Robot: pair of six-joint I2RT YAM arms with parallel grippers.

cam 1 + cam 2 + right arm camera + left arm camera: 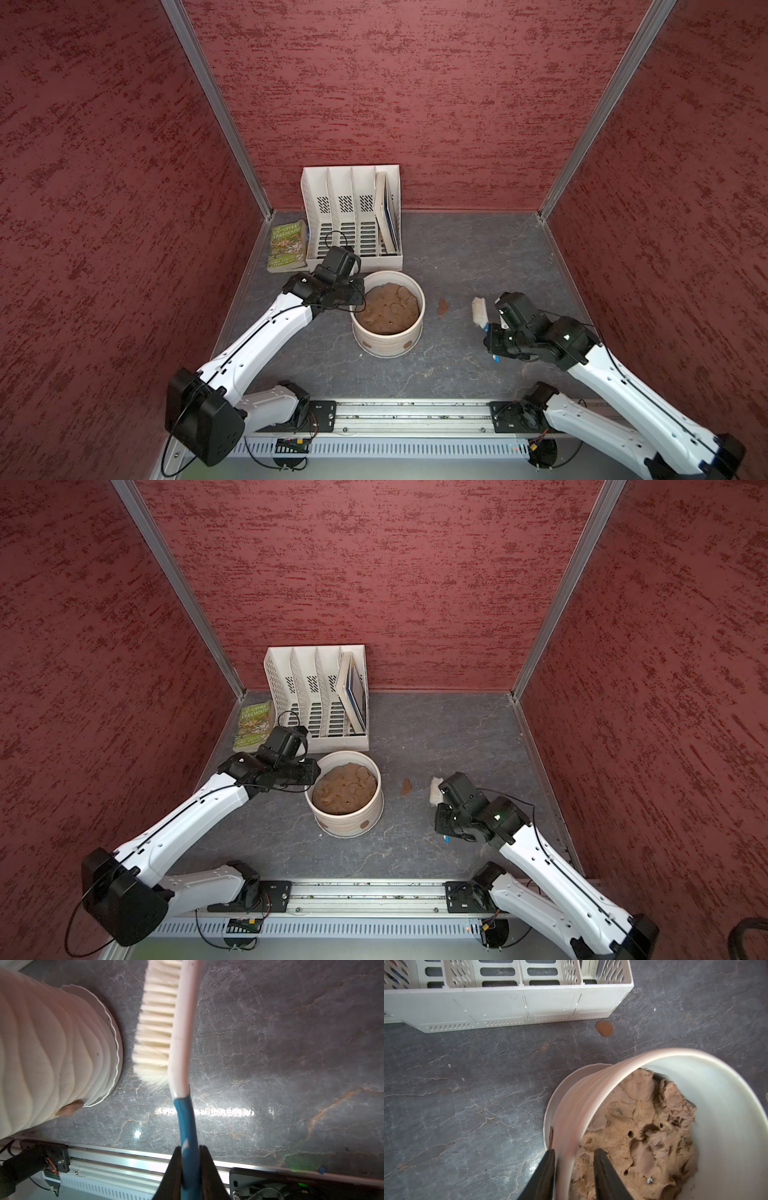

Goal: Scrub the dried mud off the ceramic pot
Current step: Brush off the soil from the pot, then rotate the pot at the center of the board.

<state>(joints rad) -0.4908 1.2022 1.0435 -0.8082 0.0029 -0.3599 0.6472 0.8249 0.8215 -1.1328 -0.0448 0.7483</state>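
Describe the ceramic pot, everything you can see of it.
The ceramic pot is a wide, cream-white cylinder with faint horizontal ridges around its outer wall and a smooth rim. It stands on a white wavy-edged saucer on the table, in front of the file organiser. A lumpy brown soil mound lies inside. Two small brown patches of dried mud sit low on its near wall. The left gripper straddles its rim, jaws open, one finger outside, one inside. The brush is apart from it.
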